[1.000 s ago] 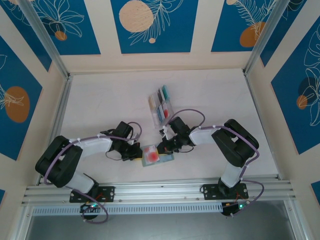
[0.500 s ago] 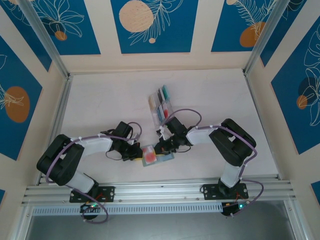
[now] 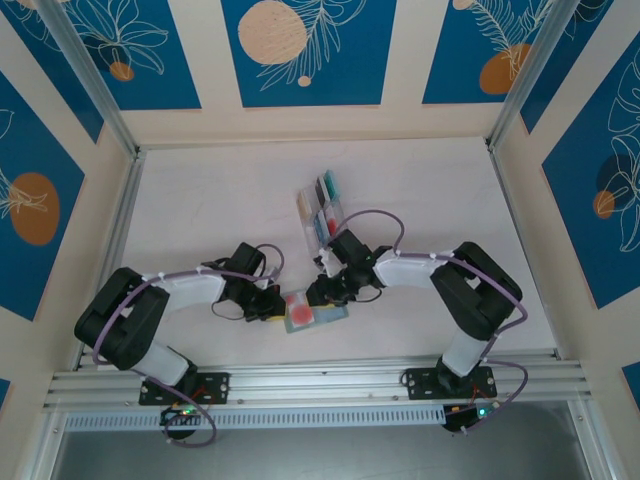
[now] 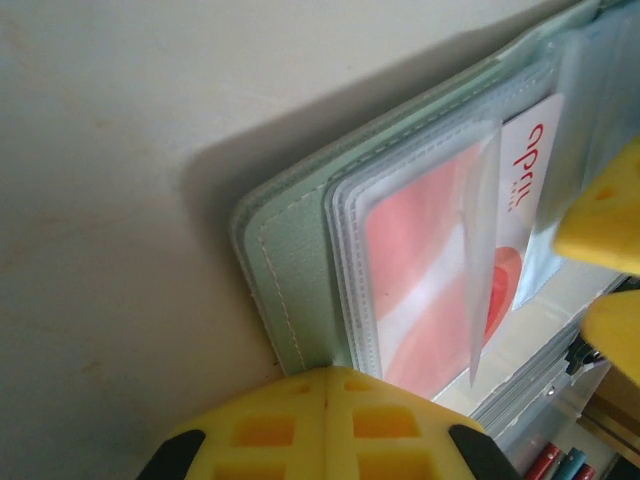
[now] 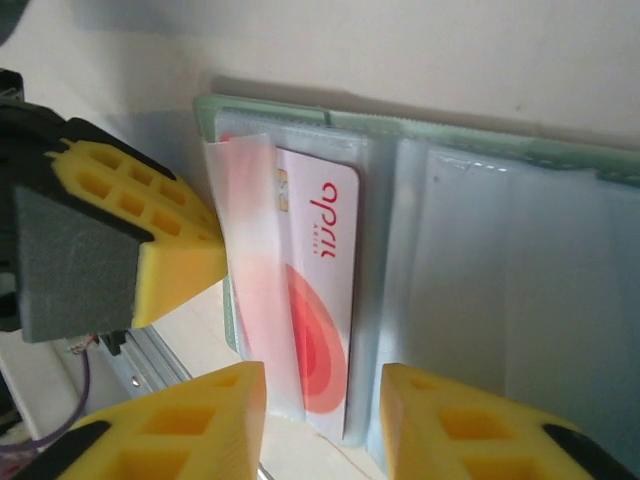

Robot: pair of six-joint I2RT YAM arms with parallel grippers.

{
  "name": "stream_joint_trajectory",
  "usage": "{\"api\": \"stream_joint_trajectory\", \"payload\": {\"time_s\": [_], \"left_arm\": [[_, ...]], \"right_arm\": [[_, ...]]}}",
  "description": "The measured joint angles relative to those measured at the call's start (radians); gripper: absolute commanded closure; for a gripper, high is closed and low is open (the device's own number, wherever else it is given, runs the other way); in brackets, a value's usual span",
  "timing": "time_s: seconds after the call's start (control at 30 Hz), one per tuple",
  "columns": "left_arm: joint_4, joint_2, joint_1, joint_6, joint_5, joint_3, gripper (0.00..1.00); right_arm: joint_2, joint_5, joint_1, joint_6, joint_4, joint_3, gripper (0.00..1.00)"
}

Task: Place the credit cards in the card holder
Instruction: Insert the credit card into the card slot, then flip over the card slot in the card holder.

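**Entry:** card holder (image 3: 322, 316), green, open flat. It lies by the near edge of the tabletop (image 3: 200, 200), approx. mid-width, between both arms.

**Change vs. 1 s ago:** right pincer (image 3: 314, 293) has partly opened, red card (image 3: 298, 309) no longer clamped. Card is now part-way under a clear pocket flap on the holder's left half, w/ the lettered part exposed. Judgement: insertion under way, card not seated, further push needed.

**Right pincer:** jaws apart, straddling the card's end, not clamped.

**Left pincer** (image 3: 270, 309): at the holder's left end, one finger by its edge, prob. steadying. Closed.

**Remaining cards** (image 3: 324, 216): in clear rack (image 3: 308, 205), toward tabletop ctr, well apart from the holder.

**Surface:** off-white, matte, faint marks.

**Room:** cream walls w/ blue panels (image 3: 330, 50), leaf print and orange discs. Aluminium rails (image 3: 300, 375) run along the edges.
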Motion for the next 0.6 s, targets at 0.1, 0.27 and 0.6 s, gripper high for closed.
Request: {"api": "stream_joint_trajectory", "payload": {"time_s": [0.1,0.27,0.6], "left_arm": [[-0.011,0.0,0.0,0.018,-0.005,0.006,1.0],[-0.031,0.007,-0.001,0.043,-0.01,0.019,1.0],[-0.044,0.014,-0.001,0.051,-0.01,0.029,1.0]], "right_arm": [[-0.045,0.055,0.0,-0.037,-0.087,0.04,0.6],[-0.085,0.169,0.0,-0.116,-0.238,0.133,0.72],[0.023,0.376,0.024,-0.226,-0.397,0.282,0.64]]}}
